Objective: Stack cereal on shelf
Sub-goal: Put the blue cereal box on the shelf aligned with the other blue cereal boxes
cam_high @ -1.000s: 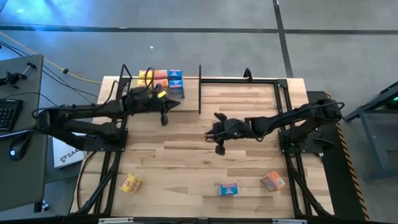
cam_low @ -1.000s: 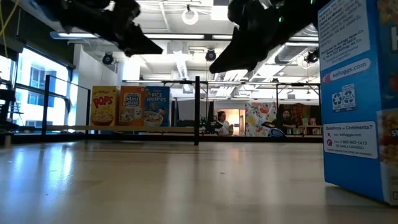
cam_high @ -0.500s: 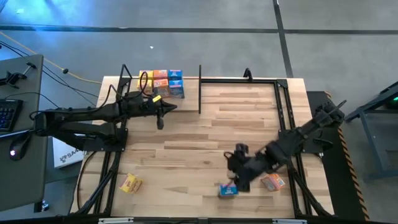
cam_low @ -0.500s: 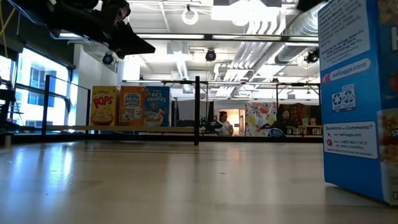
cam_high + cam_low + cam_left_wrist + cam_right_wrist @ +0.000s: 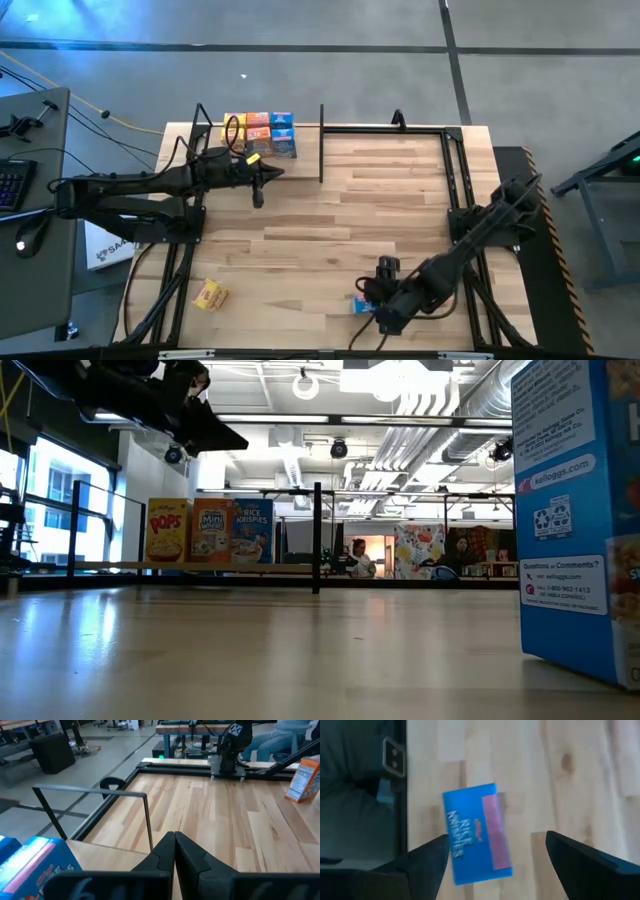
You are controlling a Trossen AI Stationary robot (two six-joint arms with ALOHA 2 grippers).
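Note:
Six cereal boxes, two each of yellow [image 5: 165,530], orange [image 5: 212,530] and blue [image 5: 252,530], stand upright on the shelf [image 5: 110,567] at the table's far left; from above the cereal [image 5: 260,130] shows as a block. My left gripper [image 5: 260,184] hangs shut just in front of the shelf, holding nothing. A blue cereal box [image 5: 477,832] stands upright on its end by the near edge, also seen as the blue box [image 5: 362,305]. My right gripper [image 5: 497,839] hovers open over it, one finger on either side of its top. A yellow box [image 5: 210,294] lies near left.
An orange box [image 5: 305,780] stands near the right arm's side of the table; in the high view that arm covers it. Black posts [image 5: 321,140] and a black rail [image 5: 385,128] frame the far edge. Bare wood [image 5: 330,220] spans the table's middle.
My right gripper has swept from the table's middle toward the near edge and come over the blue box. My left gripper has drawn back slightly from the shelf and then kept still. The boxes have not moved.

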